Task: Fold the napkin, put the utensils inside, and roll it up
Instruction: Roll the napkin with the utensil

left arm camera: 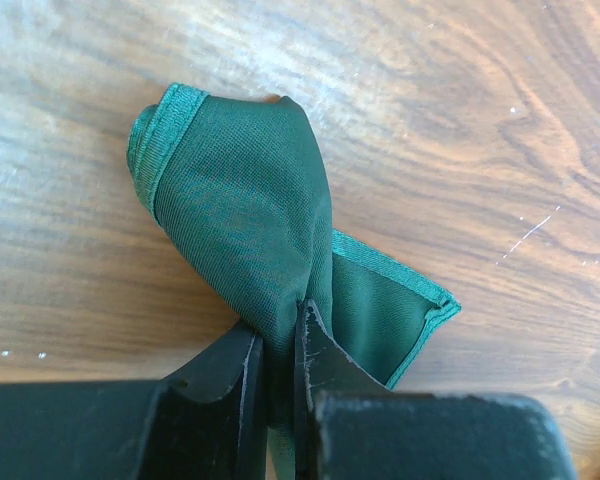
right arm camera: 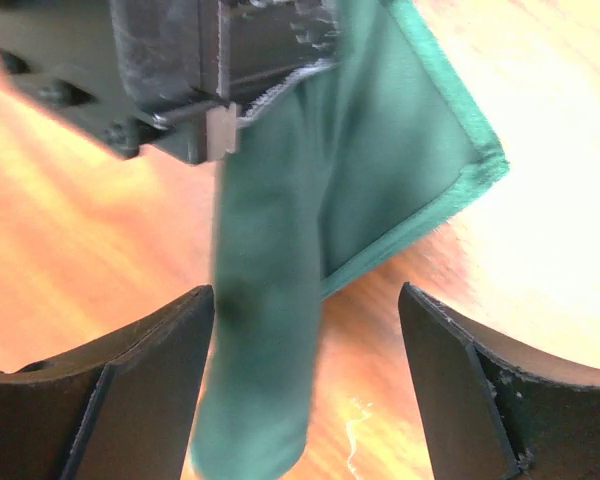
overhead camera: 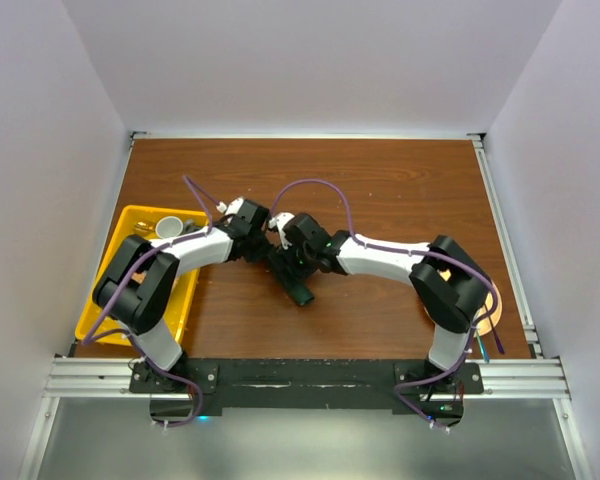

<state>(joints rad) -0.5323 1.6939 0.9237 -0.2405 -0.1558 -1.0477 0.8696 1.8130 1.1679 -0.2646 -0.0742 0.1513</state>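
Fingers [left arm camera: 325,360] of my left gripper [left arm camera: 278,342] are clamped on one end of the rolled green napkin [left arm camera: 245,210], mid-table [overhead camera: 380,180]. Its long axis slants toward the near edge. My right gripper [right arm camera: 305,335] is spread wide, straddling it.

Two white-and-black arms [overhead camera: 380,255] trailing purple cables [overhead camera: 325,185], each ending in black jaws

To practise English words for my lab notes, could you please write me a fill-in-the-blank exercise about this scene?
1. The left hand is ___ on the napkin.
2. The right hand is ___, with one finger on each side of the napkin.
3. The napkin's colour is ___.
4. The tray has the colour ___.

Missing words: shut; open; green; yellow.
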